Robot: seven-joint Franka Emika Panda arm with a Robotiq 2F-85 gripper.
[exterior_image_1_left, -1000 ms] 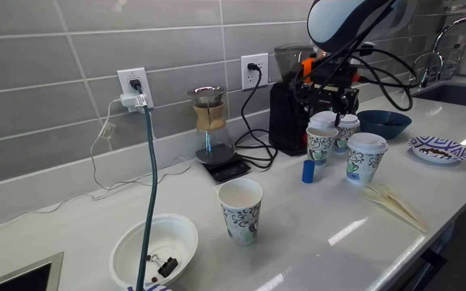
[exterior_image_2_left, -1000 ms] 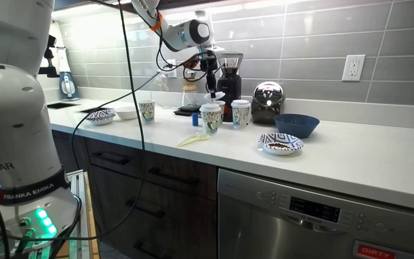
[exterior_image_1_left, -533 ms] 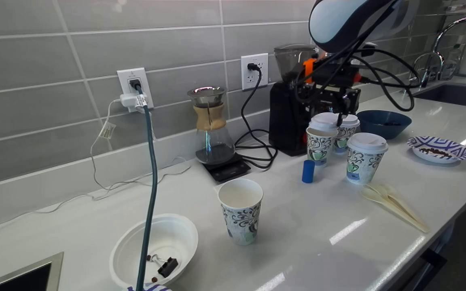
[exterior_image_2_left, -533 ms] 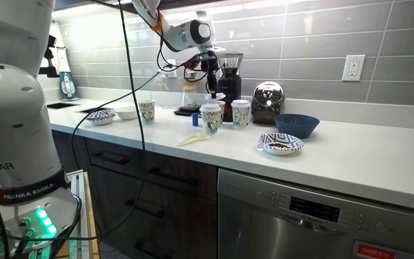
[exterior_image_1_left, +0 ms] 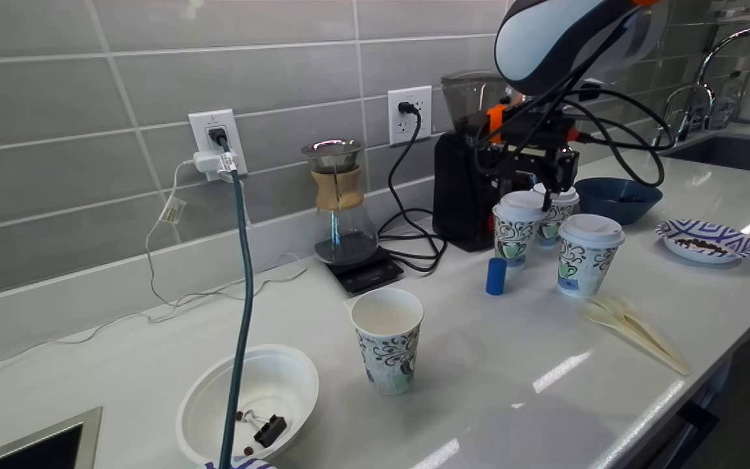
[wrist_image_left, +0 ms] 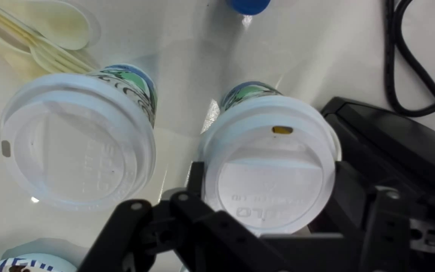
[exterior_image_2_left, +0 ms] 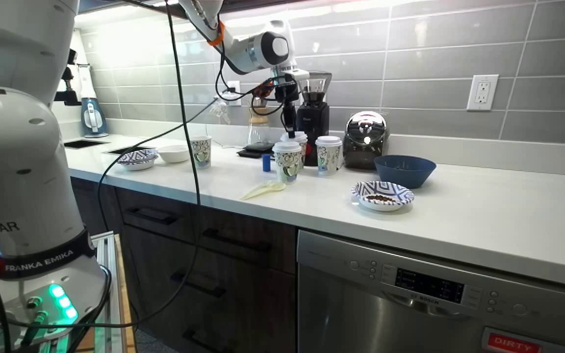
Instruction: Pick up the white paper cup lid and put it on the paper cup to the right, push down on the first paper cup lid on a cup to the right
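The white paper cup lid sits on the mouth of a patterned paper cup beside the black grinder. The lid looks about level, but I cannot tell whether its rim is pressed fully down. In the wrist view my gripper has one finger on each side of the lid, both appearing to touch its edge. The cup's printed side shows below the lid. In an exterior view the black fingertip is at the lid, partly behind the front lidded cup.
A lidded cup stands close behind, and the front lidded cup is close beside. A blue cylinder, cutlery, an open cup, a dark blue bowl and a patterned bowl are around. The grinder adjoins.
My arm has moved down with the lid. The cup's open mouth showed below the lid before; now the lid covers it. The other cups have not moved.
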